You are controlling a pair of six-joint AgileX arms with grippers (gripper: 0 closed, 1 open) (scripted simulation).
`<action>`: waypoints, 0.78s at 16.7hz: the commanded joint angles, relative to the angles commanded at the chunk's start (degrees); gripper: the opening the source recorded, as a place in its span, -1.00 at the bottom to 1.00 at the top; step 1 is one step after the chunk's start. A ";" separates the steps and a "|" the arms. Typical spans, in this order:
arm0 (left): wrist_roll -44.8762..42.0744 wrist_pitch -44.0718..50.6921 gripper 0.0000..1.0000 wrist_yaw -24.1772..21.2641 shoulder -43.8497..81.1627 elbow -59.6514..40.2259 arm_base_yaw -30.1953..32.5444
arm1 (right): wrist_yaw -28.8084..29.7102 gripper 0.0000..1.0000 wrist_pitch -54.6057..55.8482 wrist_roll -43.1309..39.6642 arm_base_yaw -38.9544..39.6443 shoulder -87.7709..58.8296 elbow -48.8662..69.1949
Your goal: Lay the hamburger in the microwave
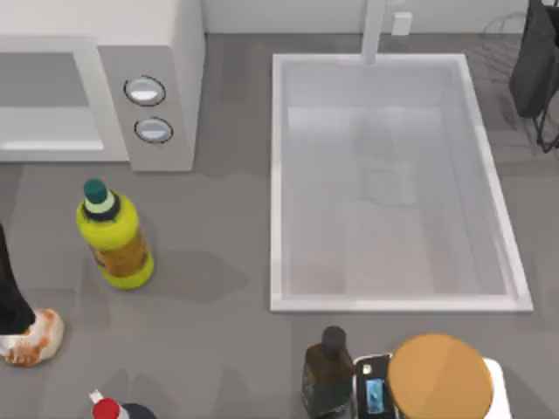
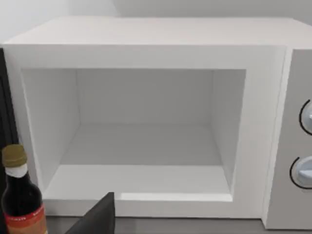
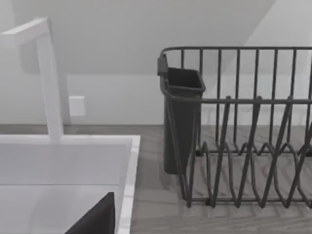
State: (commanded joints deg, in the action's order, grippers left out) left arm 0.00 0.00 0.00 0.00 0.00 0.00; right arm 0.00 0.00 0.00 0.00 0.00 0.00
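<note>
Pick-up step: left gripper [image 1: 26, 336] not yet at hamburger [image 1: 37, 339], grip state indeterminable; next, move to hamburger and grasp it.

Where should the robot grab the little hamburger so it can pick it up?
Grip the hamburger across its rounded sides, coming straight down from above. It lies low on the table near the left edge, with the left arm beside it. Its round shape probably suits a pinch from either side.

Matte black left arm [image 1: 10, 288]
</note>
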 joint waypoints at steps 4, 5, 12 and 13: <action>0.04 1.41 1.00 0.48 1.90 -1.64 -0.41 | 0.00 1.00 0.00 0.00 0.00 0.00 0.00; 0.14 2.80 1.00 0.69 3.74 -3.11 -0.58 | 0.00 1.00 0.00 0.00 0.00 0.00 0.00; 2.17 20.65 1.00 0.12 31.52 -20.35 0.55 | 0.00 1.00 0.00 0.00 0.00 0.00 0.00; 2.54 23.68 1.00 -0.03 36.86 -23.33 0.79 | 0.00 1.00 0.00 0.00 0.00 0.00 0.00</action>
State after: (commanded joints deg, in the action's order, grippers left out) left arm 2.54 23.68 -0.03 36.86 -23.33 0.79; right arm 0.00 0.00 0.00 0.00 0.00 0.00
